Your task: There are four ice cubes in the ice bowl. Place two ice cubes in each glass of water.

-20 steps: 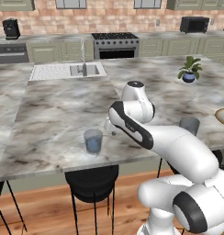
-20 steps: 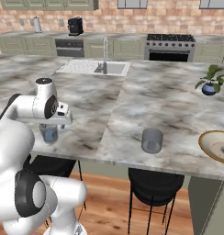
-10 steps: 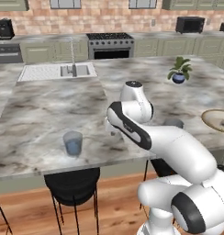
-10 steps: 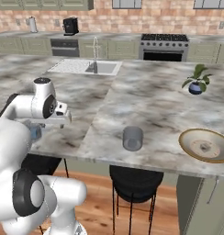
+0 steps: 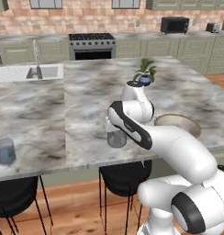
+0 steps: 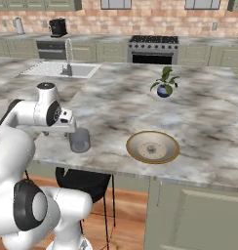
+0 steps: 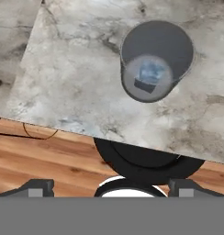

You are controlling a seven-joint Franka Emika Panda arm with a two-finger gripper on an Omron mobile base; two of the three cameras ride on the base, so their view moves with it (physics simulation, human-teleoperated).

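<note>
My gripper is open with nothing between its fingers, held above the counter's front edge. In the right base view the gripper hangs just left of a glass of water. From above, that glass of water holds a pale blue ice cube. The same glass is partly behind my arm in the left base view. A second glass of water stands far to the left. The ice bowl, also, sits to the right; what lies in it is too small to make out.
A small potted plant stands behind the bowl. Black bar stools stand under the counter's front edge, over a wooden floor. A sink lies at the back left, with a stove against the far wall.
The base has driven to the right, so the whole scene has slid left and the bowl has come fully into view. The gripper has stayed open.
</note>
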